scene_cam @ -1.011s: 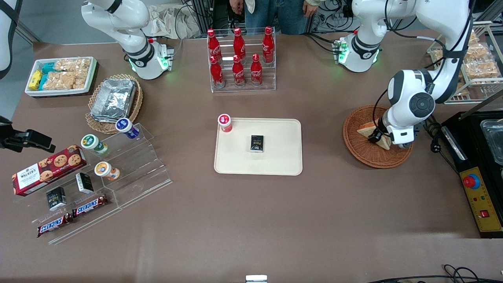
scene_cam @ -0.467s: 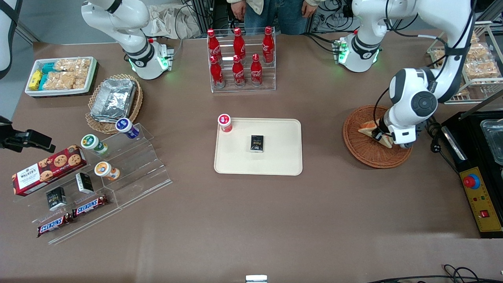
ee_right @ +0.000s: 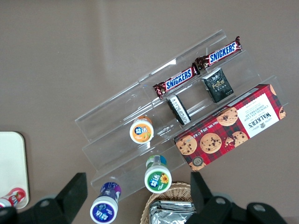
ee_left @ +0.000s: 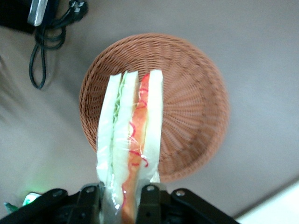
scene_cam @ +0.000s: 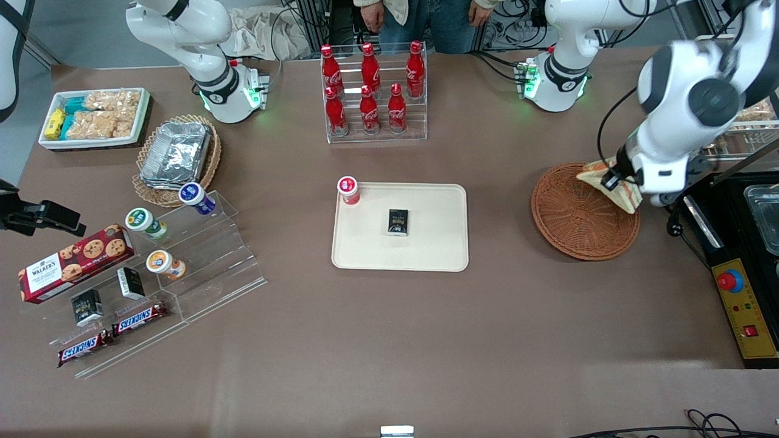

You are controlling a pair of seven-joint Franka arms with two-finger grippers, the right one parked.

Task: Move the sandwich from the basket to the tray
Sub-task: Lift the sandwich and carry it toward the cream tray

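The gripper (scene_cam: 610, 180) is clamped on the sandwich (scene_cam: 608, 180), holding it above the wicker basket (scene_cam: 578, 219) toward the working arm's end of the table.

Sandwich (scene_cam: 611, 180) pinched in tool (scene_cam: 610, 180) above empty wicker basket (scene_cam: 578, 220)

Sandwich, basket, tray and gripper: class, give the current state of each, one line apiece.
sandwich: lifted clear of the basket, held in the gripper.
basket: empty, resting on the table.
tray: holds a small dark box, with a red-capped cup at its corner; no sandwich on it.
gripper: shut on the sandwich, above the basket.
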